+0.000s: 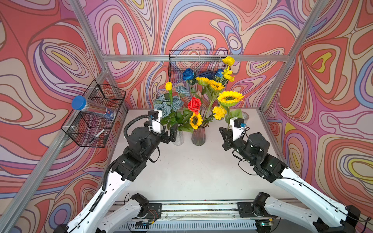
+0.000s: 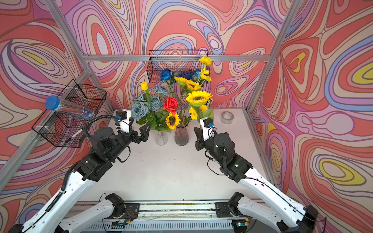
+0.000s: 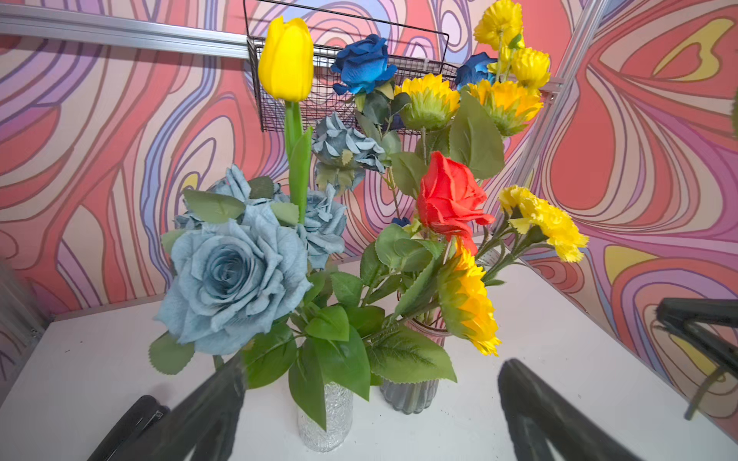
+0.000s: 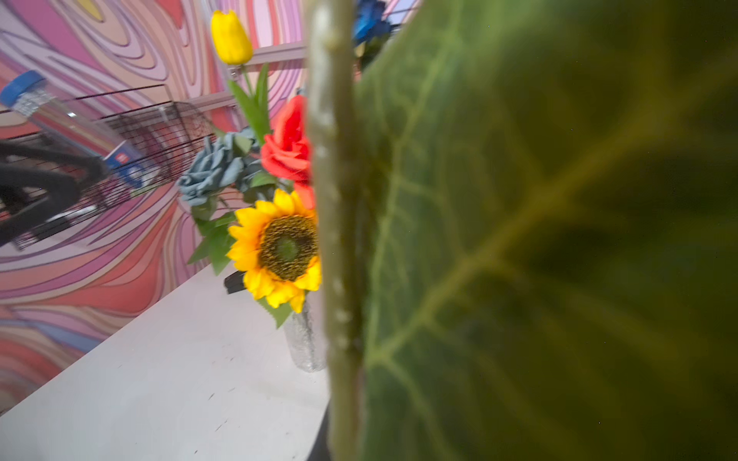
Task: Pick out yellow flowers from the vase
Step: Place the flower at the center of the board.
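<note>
A ribbed smoky vase (image 1: 198,136) holds yellow flowers: a small sunflower (image 1: 195,120), taller sunflowers (image 1: 212,83) and yellow pompoms (image 1: 228,60), mixed with a red rose and blue roses. Beside it a clear glass vase (image 1: 178,138) carries grey-blue roses and a yellow tulip (image 1: 168,86). My right gripper (image 1: 223,132) is shut on the stem of a large sunflower (image 1: 230,98), to the right of the ribbed vase. That stem (image 4: 335,239) and its leaf fill the right wrist view. My left gripper (image 3: 373,361) stands open just left of the clear vase, holding nothing.
On the left wall hangs a wire basket (image 1: 94,121) with a blue-capped clear tube (image 1: 90,109) and a marker. Another wire basket (image 1: 197,64) hangs on the back wall behind the blooms. A tape roll (image 2: 227,117) lies at the table's back right.
</note>
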`<action>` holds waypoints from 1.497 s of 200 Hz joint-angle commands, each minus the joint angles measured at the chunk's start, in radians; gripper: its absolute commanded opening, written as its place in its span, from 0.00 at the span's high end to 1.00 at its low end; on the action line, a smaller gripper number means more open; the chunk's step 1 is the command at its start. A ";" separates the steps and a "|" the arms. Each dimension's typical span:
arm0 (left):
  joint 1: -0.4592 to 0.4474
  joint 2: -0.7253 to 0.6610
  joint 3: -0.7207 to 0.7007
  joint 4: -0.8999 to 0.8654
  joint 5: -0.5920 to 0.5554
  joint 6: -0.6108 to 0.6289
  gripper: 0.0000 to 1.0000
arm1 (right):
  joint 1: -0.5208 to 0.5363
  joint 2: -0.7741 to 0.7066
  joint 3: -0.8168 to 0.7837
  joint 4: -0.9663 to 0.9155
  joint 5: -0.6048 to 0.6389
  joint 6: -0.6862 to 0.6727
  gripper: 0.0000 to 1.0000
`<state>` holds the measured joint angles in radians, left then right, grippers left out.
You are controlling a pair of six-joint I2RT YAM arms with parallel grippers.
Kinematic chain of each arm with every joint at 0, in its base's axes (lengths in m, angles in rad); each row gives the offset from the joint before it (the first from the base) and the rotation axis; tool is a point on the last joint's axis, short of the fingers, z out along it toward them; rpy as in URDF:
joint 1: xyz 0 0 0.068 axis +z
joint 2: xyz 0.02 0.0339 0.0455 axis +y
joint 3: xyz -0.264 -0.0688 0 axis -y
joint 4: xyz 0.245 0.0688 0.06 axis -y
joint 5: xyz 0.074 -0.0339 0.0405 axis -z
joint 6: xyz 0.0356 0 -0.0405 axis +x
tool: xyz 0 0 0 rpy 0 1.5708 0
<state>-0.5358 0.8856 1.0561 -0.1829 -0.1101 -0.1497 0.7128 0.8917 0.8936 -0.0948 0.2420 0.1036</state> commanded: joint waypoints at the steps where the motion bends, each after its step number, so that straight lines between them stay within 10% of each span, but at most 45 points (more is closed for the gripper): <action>1: 0.009 -0.013 -0.013 0.021 -0.049 0.010 0.00 | -0.005 -0.035 -0.025 -0.006 0.256 0.026 1.00; 60: 0.032 -0.016 -0.020 0.033 -0.035 0.004 0.00 | -0.122 -0.018 -0.046 -0.110 0.391 0.085 1.00; 120: 0.048 -0.018 -0.010 0.016 -0.043 0.013 0.00 | -0.416 0.188 -0.040 -0.203 0.043 0.202 1.00; 188: 0.064 0.024 0.011 -0.008 0.077 0.021 0.00 | -0.454 0.586 0.090 -0.295 -0.259 0.189 1.00; 299: 0.064 0.071 0.045 -0.049 0.164 0.029 0.00 | -0.467 0.932 0.184 -0.356 -0.367 0.180 1.00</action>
<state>-0.4778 0.9512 1.0664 -0.2142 0.0349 -0.1410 0.2543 1.7817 1.0443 -0.4320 -0.0948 0.2863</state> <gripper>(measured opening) 0.997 0.056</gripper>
